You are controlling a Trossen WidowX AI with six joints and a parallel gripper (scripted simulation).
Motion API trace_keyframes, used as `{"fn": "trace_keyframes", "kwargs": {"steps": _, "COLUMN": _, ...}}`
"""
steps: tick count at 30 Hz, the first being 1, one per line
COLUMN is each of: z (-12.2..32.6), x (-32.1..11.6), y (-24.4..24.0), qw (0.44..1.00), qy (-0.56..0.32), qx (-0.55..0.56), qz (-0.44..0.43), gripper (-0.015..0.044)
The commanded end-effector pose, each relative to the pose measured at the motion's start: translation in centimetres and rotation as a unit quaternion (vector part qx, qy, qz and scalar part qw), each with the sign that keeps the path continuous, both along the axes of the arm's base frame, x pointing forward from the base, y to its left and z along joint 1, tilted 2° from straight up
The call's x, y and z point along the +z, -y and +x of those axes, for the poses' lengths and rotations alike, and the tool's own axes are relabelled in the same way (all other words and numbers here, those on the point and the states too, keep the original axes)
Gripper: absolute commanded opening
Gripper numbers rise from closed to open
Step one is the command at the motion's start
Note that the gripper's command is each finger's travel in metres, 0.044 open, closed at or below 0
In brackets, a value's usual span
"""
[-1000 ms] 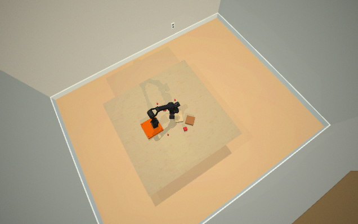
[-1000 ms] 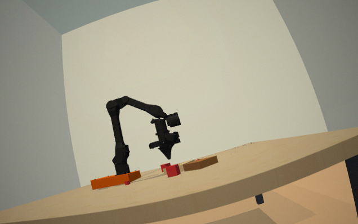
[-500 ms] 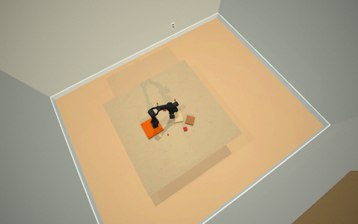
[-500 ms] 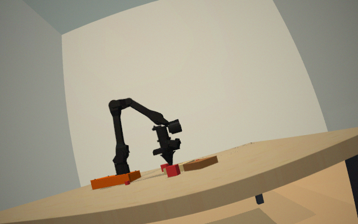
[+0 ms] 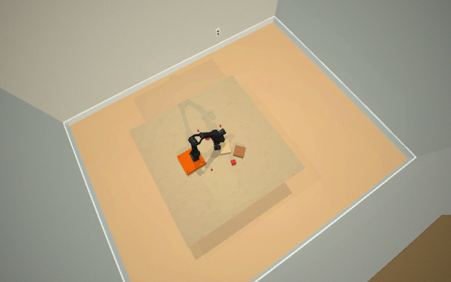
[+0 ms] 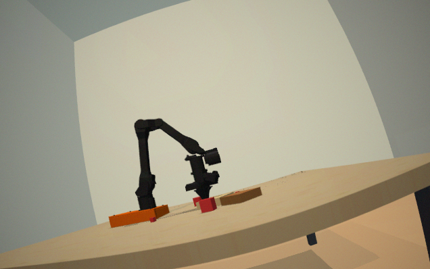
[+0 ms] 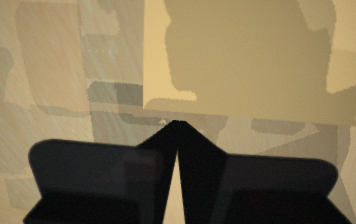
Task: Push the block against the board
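The brown square block (image 5: 239, 151) (image 6: 241, 197) lies flat on the table. The pale board (image 5: 225, 148) (image 7: 250, 60) lies flat on its arm side, with a narrow gap between them in the top view. The arm covers part of the board there. My gripper (image 6: 205, 198) (image 7: 178, 126) is shut and empty, pointing down, with its tips low beside the board's near edge in the wrist view. I cannot tell if they touch it. In the exterior view a red cube hides much of the board and the table around the tips.
A red cube (image 5: 233, 162) (image 6: 207, 205) stands near the block. Another red cube (image 5: 207, 138) (image 6: 197, 201) is partly hidden by the arm in the top view. Small red pieces (image 5: 211, 169) (image 5: 198, 130) (image 5: 220, 125) lie around. The arm stands on an orange base (image 5: 185, 164) (image 6: 132, 218).
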State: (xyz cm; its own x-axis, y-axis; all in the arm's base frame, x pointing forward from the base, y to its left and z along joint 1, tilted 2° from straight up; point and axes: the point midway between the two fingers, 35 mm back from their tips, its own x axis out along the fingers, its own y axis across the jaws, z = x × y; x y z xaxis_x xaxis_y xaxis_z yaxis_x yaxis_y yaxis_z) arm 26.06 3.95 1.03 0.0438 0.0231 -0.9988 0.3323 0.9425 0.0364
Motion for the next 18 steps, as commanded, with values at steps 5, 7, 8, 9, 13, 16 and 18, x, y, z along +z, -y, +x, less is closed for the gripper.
{"fn": "trace_keyframes", "kwargs": {"steps": 5, "z": 1.5, "x": 0.2, "y": 0.4, "qw": 1.0, "qy": 0.002, "qx": 0.002, "qz": -0.001, "gripper": 0.0}}
{"fn": "trace_keyframes", "kwargs": {"steps": 7, "z": 1.8, "x": 0.2, "y": 0.5, "qw": 1.0, "qy": 0.002, "qx": 0.002, "qz": -0.001, "gripper": 0.0}}
{"fn": "trace_keyframes", "kwargs": {"steps": 8, "z": 2.0, "x": 0.2, "y": 0.5, "qw": 1.0, "qy": 0.002, "qx": 0.002, "qz": -0.001, "gripper": 0.0}}
{"fn": "trace_keyframes", "kwargs": {"steps": 9, "z": 2.1, "x": 0.2, "y": 0.6, "qw": 1.0, "qy": 0.002, "qx": 0.002, "qz": -0.001, "gripper": 0.0}}
{"fn": "trace_keyframes", "kwargs": {"steps": 13, "z": 2.7, "x": 0.3, "y": 0.8, "qw": 1.0, "qy": 0.003, "qx": 0.002, "qz": -0.001, "gripper": 0.0}}
{"fn": "trace_keyframes", "kwargs": {"steps": 16, "z": 3.2, "x": 0.3, "y": 0.9, "qw": 1.0, "qy": 0.003, "qx": 0.002, "qz": -0.001, "gripper": 0.0}}
{"fn": "trace_keyframes", "kwargs": {"steps": 18, "z": 3.5, "x": 0.3, "y": 1.1, "qw": 1.0, "qy": 0.003, "qx": 0.002, "qz": -0.001, "gripper": 0.0}}
